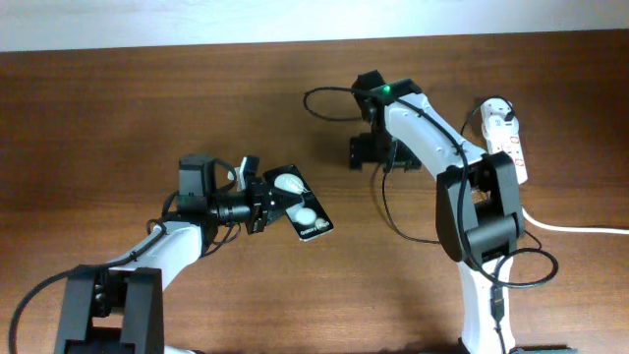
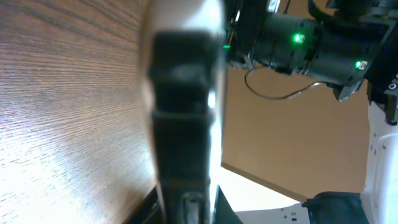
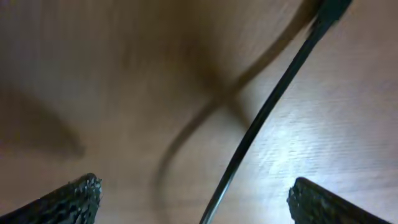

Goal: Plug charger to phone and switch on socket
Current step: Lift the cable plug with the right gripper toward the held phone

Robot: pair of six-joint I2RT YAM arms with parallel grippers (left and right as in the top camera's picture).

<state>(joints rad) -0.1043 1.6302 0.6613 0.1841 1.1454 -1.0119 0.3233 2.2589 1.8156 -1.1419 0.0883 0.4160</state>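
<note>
The phone [image 1: 303, 202], a glossy black slab, is held by its left edge in my left gripper [image 1: 276, 206], just left of the table's middle. The left wrist view shows the phone [image 2: 183, 118] edge-on between the shut fingers [image 2: 186, 213]. My right gripper [image 1: 373, 149] hovers above and right of the phone, wide open. The right wrist view shows the thin black charger cable [image 3: 267, 112] running between the spread fingertips [image 3: 196, 200], untouched. The cable [image 1: 386, 202] trails down toward the front of the table. The white socket [image 1: 509, 146] lies at the far right with a white adapter [image 1: 496, 106] at its top end.
The socket's thick white cord [image 1: 580, 228] runs off the right edge. A black wire [image 1: 329, 90] loops up from the right wrist. The right arm's base [image 1: 523, 352] stands between the cable and the cord. A pale wall borders the table's far edge.
</note>
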